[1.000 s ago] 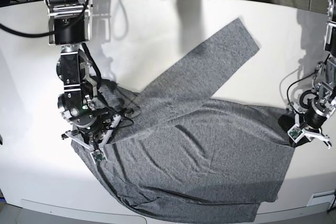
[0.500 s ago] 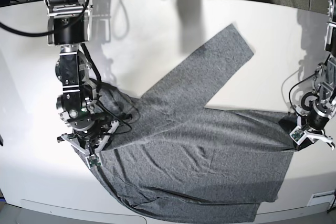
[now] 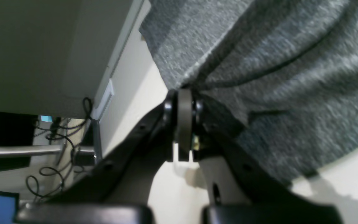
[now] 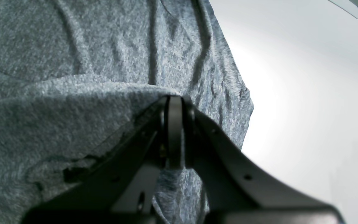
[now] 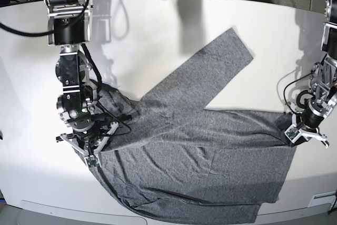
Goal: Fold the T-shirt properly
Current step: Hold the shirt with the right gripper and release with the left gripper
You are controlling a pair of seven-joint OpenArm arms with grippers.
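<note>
the t-shirt lies spread over the near half of the white counter, its hem hanging at the counter's near edge and one long sleeve angled up toward the far right corner. it looks light, limp and quick to wrinkle, so it will likely sag and stretch between any two held points instead of keeping shape; seams, cuffs and hem edges look like the firmest places to pinch. the right tool is clenched on a bunched fold of the shirt near the counter's left side, cloth tented over its tips in the right wrist view. the left tool is clenched on the shirt's edge near the right edge. the knit is heather-grey, matte, finely flecked, creased in shallow ridges; the counter is smooth and glossy.
</note>
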